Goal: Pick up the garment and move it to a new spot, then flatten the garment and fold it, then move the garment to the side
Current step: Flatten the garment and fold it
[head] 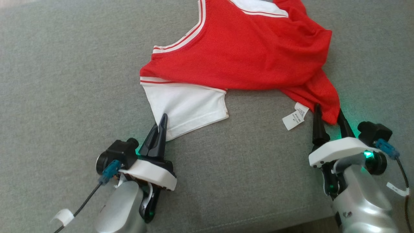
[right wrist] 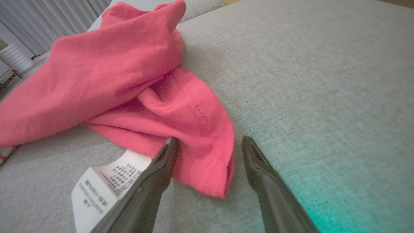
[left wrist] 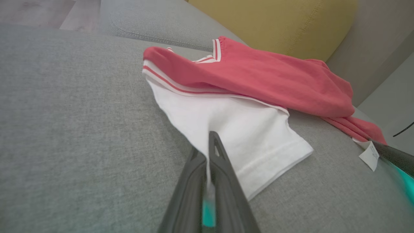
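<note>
A big gray couch (head: 64, 81) lies under it all. A yellow cushion (left wrist: 275, 22) stands at the back of it.

The garment (head: 245, 55) is a red shirt with white stripes at its edges. It lies crumpled on the couch, in the middle and up toward the far side. Its white sleeve (head: 187, 103) sticks out flat at the near left.

The left pincer (head: 162, 124) is at the near edge of the white sleeve. Its two dark fingers are squeezed tight together, and a thin bit of the white cloth is pinched between them.

The right pincer (head: 328, 110) is spread wide. It has one finger on each side of the red bottom corner of the shirt and is not squeezing it.

A small white tag (head: 296, 116) with tiny print lies on the couch just beside the right pincer.
</note>
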`<state>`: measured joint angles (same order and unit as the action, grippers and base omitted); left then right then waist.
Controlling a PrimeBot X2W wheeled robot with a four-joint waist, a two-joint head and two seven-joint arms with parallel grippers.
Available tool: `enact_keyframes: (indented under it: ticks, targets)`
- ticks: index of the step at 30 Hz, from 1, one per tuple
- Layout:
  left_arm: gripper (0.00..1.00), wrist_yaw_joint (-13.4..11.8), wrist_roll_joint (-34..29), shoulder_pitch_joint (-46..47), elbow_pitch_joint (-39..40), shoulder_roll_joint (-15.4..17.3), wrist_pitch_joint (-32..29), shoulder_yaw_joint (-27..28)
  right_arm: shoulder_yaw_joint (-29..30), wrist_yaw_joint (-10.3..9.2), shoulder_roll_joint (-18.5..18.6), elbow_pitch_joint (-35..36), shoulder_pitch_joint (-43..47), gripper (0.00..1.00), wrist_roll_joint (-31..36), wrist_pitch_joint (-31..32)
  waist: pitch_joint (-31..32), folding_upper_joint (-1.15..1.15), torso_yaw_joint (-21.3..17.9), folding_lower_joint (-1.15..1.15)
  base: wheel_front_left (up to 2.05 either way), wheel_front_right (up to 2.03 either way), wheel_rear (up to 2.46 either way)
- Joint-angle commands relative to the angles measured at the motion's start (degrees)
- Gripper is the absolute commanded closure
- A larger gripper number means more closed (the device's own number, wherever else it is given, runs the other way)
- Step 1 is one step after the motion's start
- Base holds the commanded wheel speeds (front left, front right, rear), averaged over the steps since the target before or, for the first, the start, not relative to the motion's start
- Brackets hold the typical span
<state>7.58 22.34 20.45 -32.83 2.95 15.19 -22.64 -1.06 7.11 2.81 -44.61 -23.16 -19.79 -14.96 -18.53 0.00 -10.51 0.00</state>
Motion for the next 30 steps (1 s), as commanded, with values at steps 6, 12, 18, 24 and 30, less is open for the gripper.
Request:
enact_keyframes:
  ticks: [6, 12, 18, 24, 30]
  targets:
    - [1.0, -0.09, -0.25, -2.07, 0.19, 0.81, -0.19, 2.23, -5.64, 0.37, 0.07, -2.59, -1.46, 0.0, -5.24, -0.04, -0.56, 0.0, 1.17, 0.0, 0.0, 0.0, 0.0]
    - [1.0, -0.09, -0.42, -2.38, 1.22, 0.71, -0.19, 3.5, -5.87, 0.37, 0.07, -0.22, -1.3, 1.0, -6.76, -0.04, -0.24, 0.0, 1.89, 0.0, 0.0, 0.0, 0.0]
    - [1.0, -0.09, -0.62, -3.07, 10.69, 0.25, -0.19, 10.61, -4.94, 0.37, 0.07, 13.39, 0.81, 1.0, -7.7, -0.04, 4.17, 0.0, 3.6, 0.0, 0.0, 0.0, 0.0]
    - [1.0, -0.09, -1.96, -0.24, 21.43, 2.11, -0.19, 15.33, -9.92, 0.37, 2.64, 25.04, -2.83, 1.0, -13.99, -0.04, 11.87, 0.0, 5.36, 0.0, 0.0, 0.0, 0.0]
    - [1.0, -0.09, -1.72, 8.18, 25.91, 8.08, -0.19, 17.58, -11.95, 0.37, 8.25, 30.19, -11.01, 1.0, -21.11, 2.33, 17.76, 0.0, 7.41, 0.0, 0.0, 0.0, 0.0]
